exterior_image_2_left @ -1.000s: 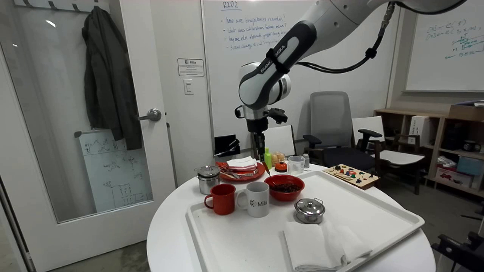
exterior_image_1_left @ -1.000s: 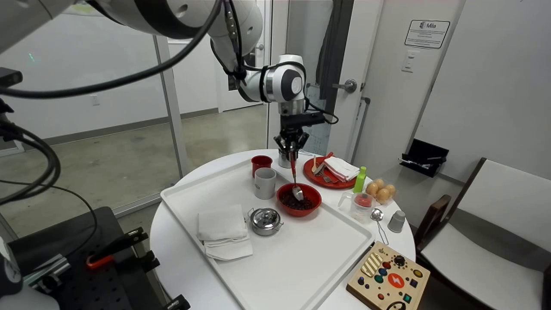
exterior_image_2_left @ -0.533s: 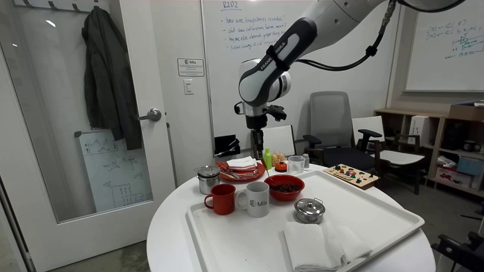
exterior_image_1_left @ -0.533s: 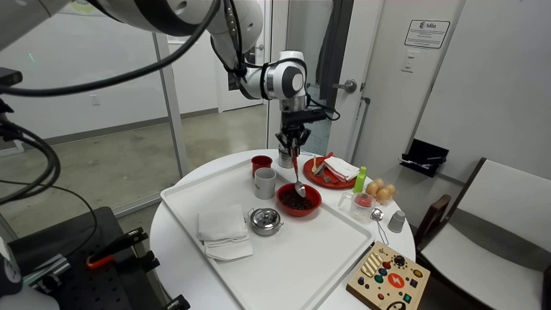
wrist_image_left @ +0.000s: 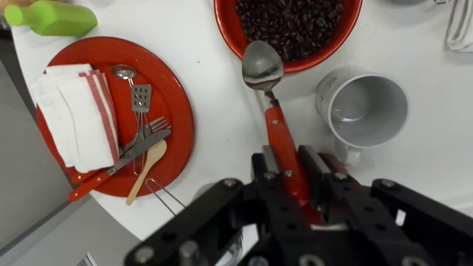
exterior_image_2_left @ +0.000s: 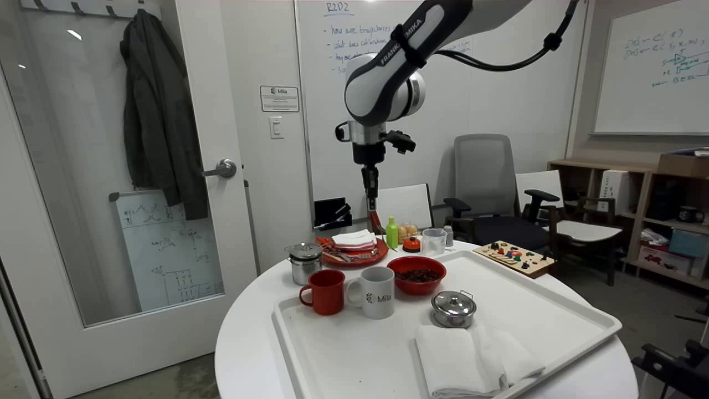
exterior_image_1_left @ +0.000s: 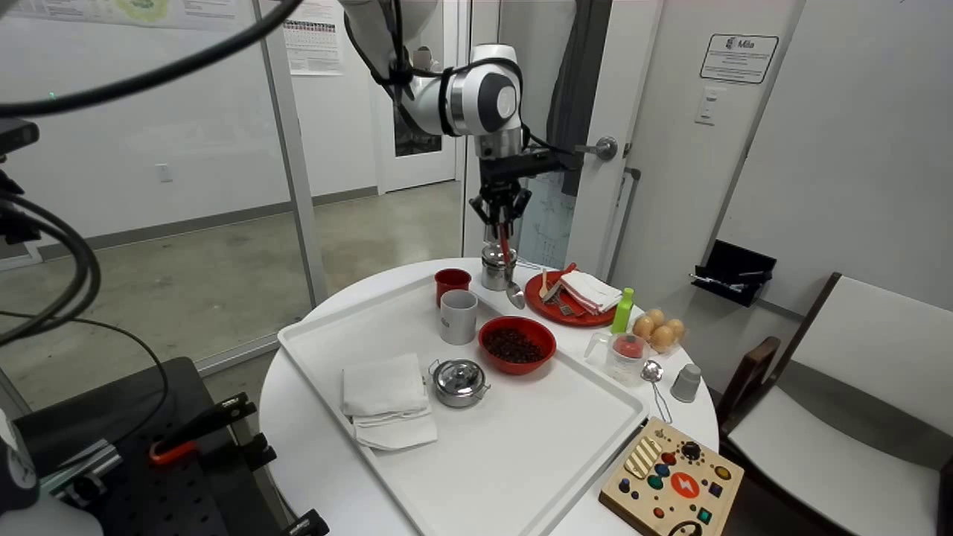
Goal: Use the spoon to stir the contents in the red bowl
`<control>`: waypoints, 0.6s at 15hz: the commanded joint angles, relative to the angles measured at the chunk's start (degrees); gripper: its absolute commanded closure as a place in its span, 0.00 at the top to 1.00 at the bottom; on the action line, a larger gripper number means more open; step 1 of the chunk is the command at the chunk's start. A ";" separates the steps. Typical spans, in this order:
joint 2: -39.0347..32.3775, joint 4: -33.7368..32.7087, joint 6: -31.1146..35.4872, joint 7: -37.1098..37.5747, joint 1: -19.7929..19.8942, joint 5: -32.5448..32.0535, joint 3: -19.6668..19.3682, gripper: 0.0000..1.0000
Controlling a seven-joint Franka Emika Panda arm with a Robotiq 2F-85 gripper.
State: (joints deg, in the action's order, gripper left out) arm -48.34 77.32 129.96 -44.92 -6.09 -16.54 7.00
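Note:
My gripper (wrist_image_left: 291,162) is shut on the red handle of the spoon (wrist_image_left: 276,120), whose steel head points down. The gripper (exterior_image_1_left: 502,223) and the spoon (exterior_image_1_left: 514,292) hang beyond the red bowl (exterior_image_1_left: 519,365) in an exterior view; the spoon's head is outside and above the bowl. The spoon (exterior_image_2_left: 376,223) also shows up high behind the bowl (exterior_image_2_left: 416,286) in an exterior view. Dark beans (wrist_image_left: 292,29), the contents, lie inside the bowl, which shows at the top of the wrist view. The spoon's head overlaps the bowl's near rim there.
A grey mug (exterior_image_1_left: 458,318) and red cup (exterior_image_1_left: 452,281) stand beside the bowl on the white tray (exterior_image_1_left: 521,447). A red plate (wrist_image_left: 177,111) holds cutlery and a napkin. A steel canister (exterior_image_2_left: 306,266), lidded steel pot (exterior_image_2_left: 453,310) and green bottle (exterior_image_2_left: 391,233) stand nearby.
The gripper has risen with the spoon and shifted slightly away from the bowl. The spoon's head was in the bowl a second ago and is now out of it, above its far side.

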 commanded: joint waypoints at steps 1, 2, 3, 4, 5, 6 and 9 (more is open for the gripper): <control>7.76 9.60 4.21 -4.08 1.45 1.09 3.15 0.14; 9.01 11.19 4.96 -4.95 1.62 1.42 3.84 0.14; 10.15 12.78 5.55 -5.66 1.79 1.90 4.56 0.14; 11.14 14.24 5.84 -5.94 1.86 2.33 5.05 0.14; 12.02 15.64 6.05 -6.20 1.97 2.86 5.48 0.14; 12.88 17.13 6.32 -6.58 2.26 3.60 6.01 0.14; 14.64 21.14 7.76 -7.89 3.02 5.92 7.64 0.14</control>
State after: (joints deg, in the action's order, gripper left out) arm -37.51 91.97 135.02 -49.92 -4.69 -13.74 12.88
